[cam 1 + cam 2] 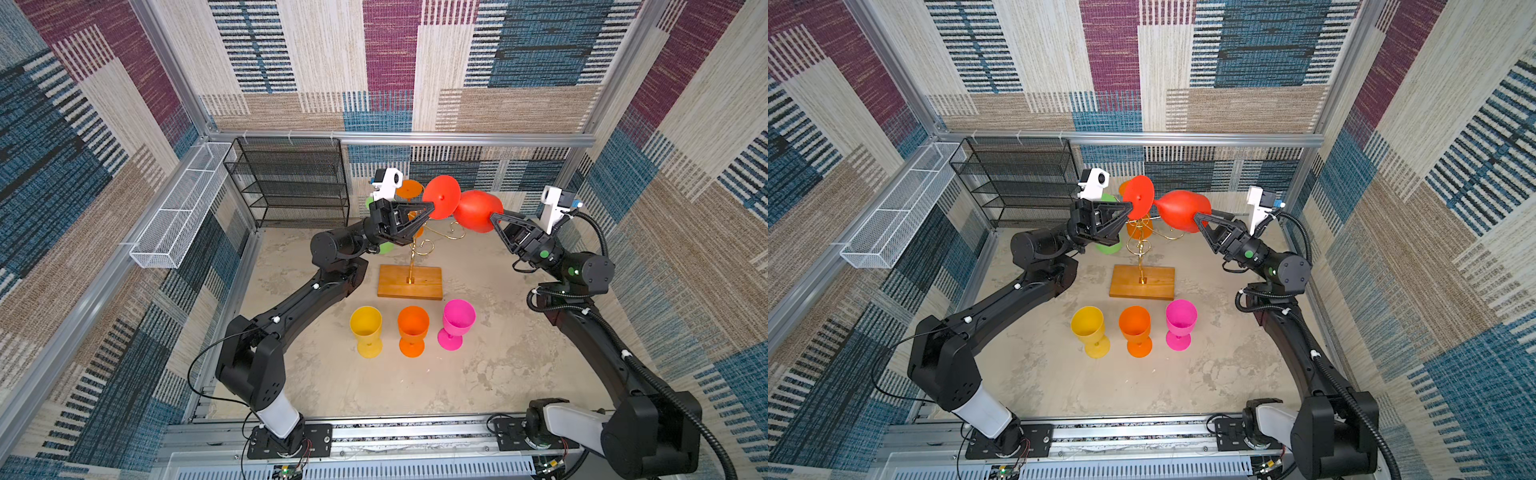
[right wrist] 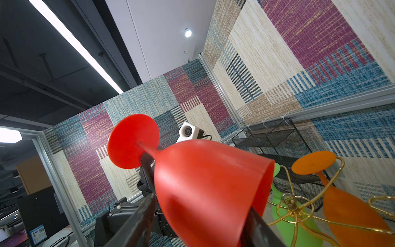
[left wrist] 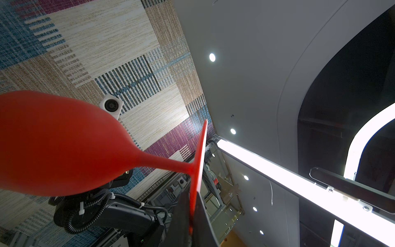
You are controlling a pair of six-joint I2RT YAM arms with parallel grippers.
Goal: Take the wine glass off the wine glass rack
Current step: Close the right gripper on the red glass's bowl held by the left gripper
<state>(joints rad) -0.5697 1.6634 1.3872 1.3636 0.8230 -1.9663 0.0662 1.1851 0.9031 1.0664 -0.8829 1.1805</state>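
**Handover of the red wine glass.** The red wine glass (image 1: 473, 210) lies on its side in the air above the wine glass rack (image 1: 410, 281), clear of the gold arms. The left gripper (image 1: 432, 205) is clamped tight on the rim of the glass's foot. The right gripper (image 1: 492, 216) has its jaws half spread round the bowl. They seem to touch both sides, though a firm hold cannot be told from here.

The lift-off looks done. Next, the right gripper should seat on the bowl before the left lets go, and the glass should then be set down upright.

The mottled beige counter (image 1: 478, 374) carries a yellow glass (image 1: 365, 330), an orange glass (image 1: 412, 330) and a pink glass (image 1: 457, 322) in a row before the rack. Patterned fabric walls enclose the cell, with a black mesh shelf (image 1: 291, 183) and a white wire basket (image 1: 183, 208) at the back left.
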